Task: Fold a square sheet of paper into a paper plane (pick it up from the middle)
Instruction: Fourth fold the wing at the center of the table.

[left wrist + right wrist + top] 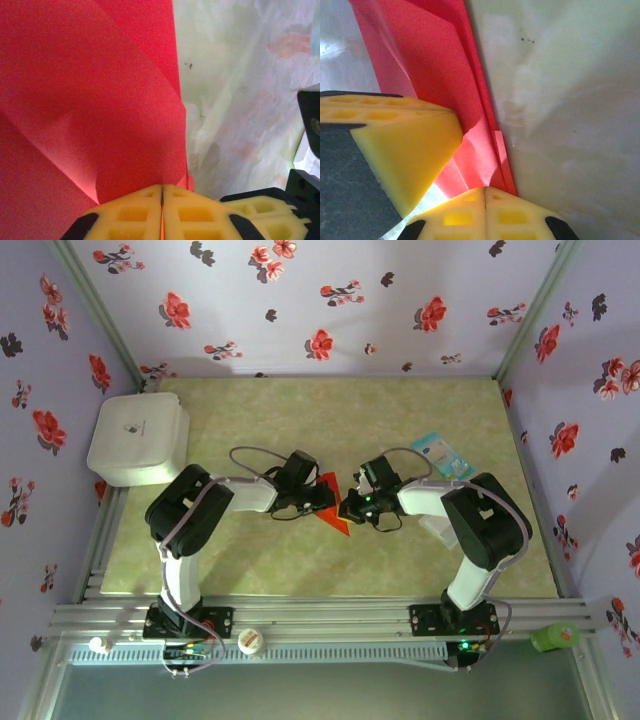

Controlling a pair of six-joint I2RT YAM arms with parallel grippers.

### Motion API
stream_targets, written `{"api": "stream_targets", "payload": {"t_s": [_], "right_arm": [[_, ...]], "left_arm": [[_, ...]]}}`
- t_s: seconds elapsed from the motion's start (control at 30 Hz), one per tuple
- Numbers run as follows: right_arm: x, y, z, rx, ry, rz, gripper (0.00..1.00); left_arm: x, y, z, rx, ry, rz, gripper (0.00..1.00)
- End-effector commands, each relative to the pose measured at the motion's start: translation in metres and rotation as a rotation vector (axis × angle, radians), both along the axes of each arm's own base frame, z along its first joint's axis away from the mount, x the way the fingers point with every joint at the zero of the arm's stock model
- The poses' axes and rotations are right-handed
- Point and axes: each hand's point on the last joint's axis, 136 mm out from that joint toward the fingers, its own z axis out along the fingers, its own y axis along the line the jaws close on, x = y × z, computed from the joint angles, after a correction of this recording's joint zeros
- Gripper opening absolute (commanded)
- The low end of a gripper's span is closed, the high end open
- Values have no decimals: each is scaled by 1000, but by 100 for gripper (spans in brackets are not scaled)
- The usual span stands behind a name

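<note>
Because paper this thin weighs next to nothing and bends at a touch, the square sheet of paper will probably sag wherever it is unsupported. It will also keep any crease pressed into it and tear if the two arms pull against each other. A hold on a folded edge, where stacked layers stiffen it, looks safest, and that is roughly where both grips sit.

The left pincer is closed flat on the sheet's near edge, a sliver of red showing in the seam between its yellow pads. The right pincer is likewise clamped tight on a red edge close beside it.

The sheet is bright red, plain and matte. It lies in overlapping layers: a long straight fold runs away from the pincers, slanted flaps lie over it, and a soft buckle sits near the grip.

From above it is a small pointed red shape over the middle of the desk, between the two wrists. Whether it rests on the surface or hangs just above, I cannot tell.
</note>
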Motion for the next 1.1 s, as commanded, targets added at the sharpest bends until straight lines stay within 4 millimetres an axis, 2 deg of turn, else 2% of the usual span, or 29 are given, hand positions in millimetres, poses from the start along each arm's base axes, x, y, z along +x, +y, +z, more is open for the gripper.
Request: {"api": "stream_targets", "payload": {"t_s": [0.0, 0.27, 0.53, 1.07], "right_arm": [[-28, -33, -36, -161, 105, -4, 0], [-37, -40, -41, -193, 118, 17, 0], [-43, -43, -43, -195, 128, 29, 0], [-49, -44, -46, -192, 134, 51, 0]], "left_arm": [[4, 14, -21, 73, 50, 59, 9], [27, 45, -27, 144, 65, 146, 10], [55, 61, -30, 171, 78, 208, 10], [93, 99, -33, 225, 84, 310, 12]]}}
